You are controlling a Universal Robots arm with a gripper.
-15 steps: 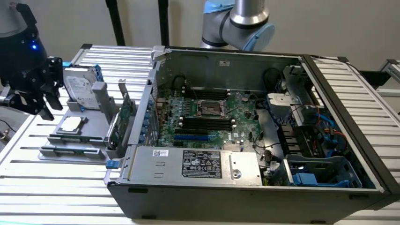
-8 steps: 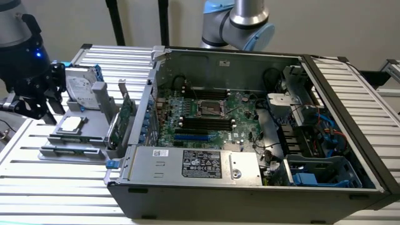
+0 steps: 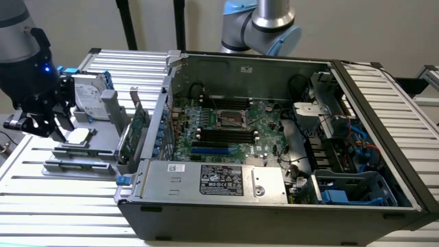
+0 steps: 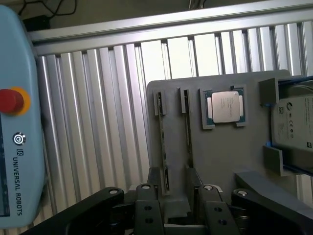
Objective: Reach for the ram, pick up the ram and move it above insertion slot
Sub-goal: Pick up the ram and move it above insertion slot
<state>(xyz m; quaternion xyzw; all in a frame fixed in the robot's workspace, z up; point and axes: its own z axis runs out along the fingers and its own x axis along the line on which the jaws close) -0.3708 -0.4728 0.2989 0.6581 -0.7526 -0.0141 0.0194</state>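
Observation:
Two ram sticks stand on edge in grooves of a grey holder plate (image 4: 220, 161): one ram (image 4: 162, 142) and a second ram (image 4: 188, 132) beside it. In the exterior view they are thin strips (image 3: 81, 151) on the holder at the exterior view's left, outside the computer case. My gripper (image 4: 178, 198) hovers over the near ends of the two sticks, open, with nothing between its black fingers (image 4: 146, 208); in the exterior view my gripper (image 3: 48, 131) hangs just above the holder. The black insertion slots (image 3: 223, 135) lie in parallel on the motherboard inside the open case.
A processor chip (image 4: 225, 106) and a hard drive (image 4: 293, 122) share the holder. A larger green card with a metal bracket (image 3: 127, 138) stands between the holder and the case wall (image 3: 161, 118). A blue teach pendant (image 4: 14, 127) lies nearby. A short blue slot (image 3: 209, 152) sits beside the black ones.

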